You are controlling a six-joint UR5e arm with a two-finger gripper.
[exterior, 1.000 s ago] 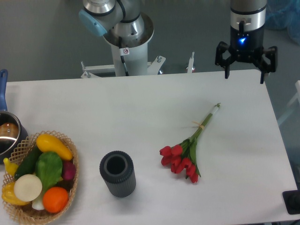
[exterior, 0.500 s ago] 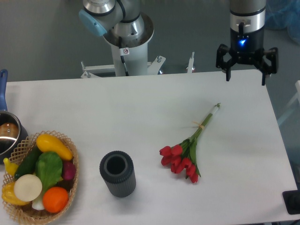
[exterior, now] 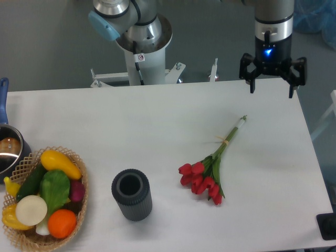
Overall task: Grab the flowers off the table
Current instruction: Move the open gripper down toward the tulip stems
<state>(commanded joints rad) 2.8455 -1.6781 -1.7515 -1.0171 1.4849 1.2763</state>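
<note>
Lowering slightly, gripper [exterior: 271, 85] w/ jaws spread, flowers [exterior: 208, 169] unmoved.

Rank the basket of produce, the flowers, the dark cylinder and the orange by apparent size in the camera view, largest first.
1. basket of produce
2. flowers, long but thin
3. dark cylinder
4. orange

Basket and flowers span similar lengths; the basket covers clearly more area.
</note>
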